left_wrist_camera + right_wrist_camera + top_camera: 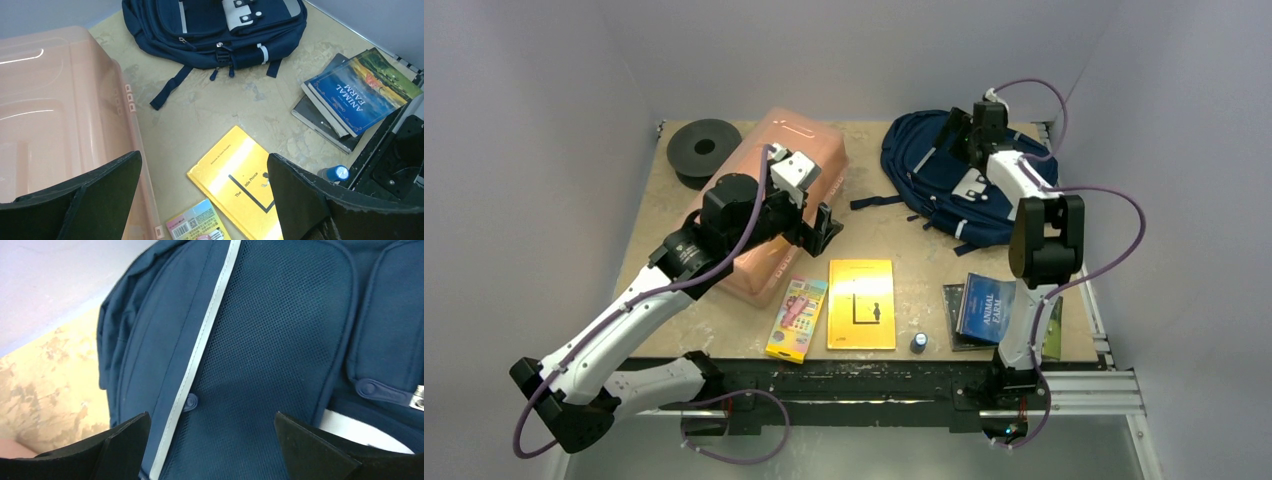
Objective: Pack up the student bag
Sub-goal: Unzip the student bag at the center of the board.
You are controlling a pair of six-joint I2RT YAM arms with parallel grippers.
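The navy blue student bag [924, 175] with light grey stripes lies at the back right of the table, its zips shut. It fills the right wrist view [270, 340] and shows at the top of the left wrist view [215, 30]. My right gripper [956, 135] is open and empty just above the bag's mesh panel [212, 417], next to a grey stripe [200, 350]. My left gripper [824, 225] is open and empty, above the table beside the pink box [774, 200].
A yellow book [861, 303], a colourful card pack [796, 318] and a small blue-capped item [919, 342] lie near the front edge. Stacked books, the top one titled Animal Farm [984, 305], sit at the front right. A black spool [704, 148] stands at the back left.
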